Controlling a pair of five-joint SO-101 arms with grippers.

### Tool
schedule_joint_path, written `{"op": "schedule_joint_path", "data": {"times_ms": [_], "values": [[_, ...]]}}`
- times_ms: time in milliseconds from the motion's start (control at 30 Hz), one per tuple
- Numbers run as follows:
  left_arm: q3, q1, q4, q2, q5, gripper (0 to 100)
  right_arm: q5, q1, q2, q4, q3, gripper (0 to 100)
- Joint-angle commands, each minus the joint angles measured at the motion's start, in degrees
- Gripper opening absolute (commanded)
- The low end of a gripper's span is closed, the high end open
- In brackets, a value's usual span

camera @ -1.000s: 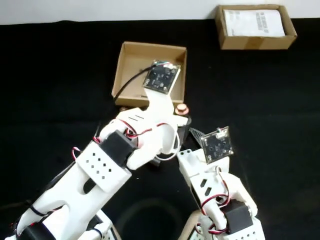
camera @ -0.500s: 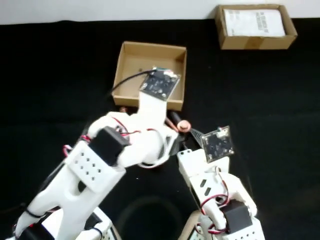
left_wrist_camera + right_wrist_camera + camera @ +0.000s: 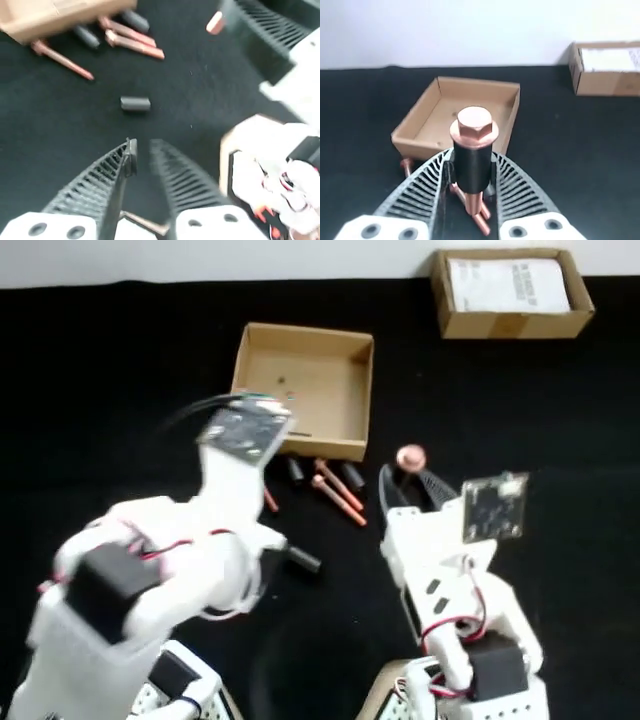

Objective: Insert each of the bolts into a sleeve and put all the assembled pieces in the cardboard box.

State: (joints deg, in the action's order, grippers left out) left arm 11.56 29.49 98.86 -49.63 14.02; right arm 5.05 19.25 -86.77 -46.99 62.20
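**Jaws.** The jaws of the right gripper (image 3: 471, 159) are closed on the assembled piece (image 3: 472, 167). This is a black sleeve with a copper bolt through it, the hexagonal head above and the shank showing below. The jaws of the left gripper (image 3: 143, 147) stand a narrow gap apart with nothing between them, above the black table (image 3: 540, 460).

**Change.** One second ago the left arm reached over the front wall of the cardboard box (image 3: 335, 447), with the bolt head close beside it. That arm has since drawn back toward its base, uncovering the loose parts. The assembled piece is now farther right, held off the table beyond the box's front right corner.

**Count.**
- One assembled piece.
- Three loose bolts (image 3: 340, 498).
- Three loose sleeves (image 3: 350, 476).

The bolts and two of the sleeves lie just beside the box's front wall. The lone sleeve (image 3: 135, 103) lies apart, nearer the arms.

**Containers.** The cardboard box is open and its floor is bare. A second box (image 3: 510, 327) at the far right holds a printed sheet (image 3: 510, 285).
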Motion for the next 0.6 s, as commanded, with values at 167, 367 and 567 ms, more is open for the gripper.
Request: {"op": "schedule_joint_path", "data": {"times_ms": [167, 367, 567], "values": [[2.07, -23.52, -10.02, -11.38, -2.99, 1, 0.26, -0.57, 32.66, 1.45, -32.66, 0.7], [13.05, -38.55, -16.62, -22.46, -2.99, 1, -6.51, -0.48, 52.88, 1.45, -48.13, 0.7], [31.6, -44.79, -20.75, -38.29, -2.99, 1, -18.9, 0.48, 69.05, 1.63, -62.29, 0.7]]}}
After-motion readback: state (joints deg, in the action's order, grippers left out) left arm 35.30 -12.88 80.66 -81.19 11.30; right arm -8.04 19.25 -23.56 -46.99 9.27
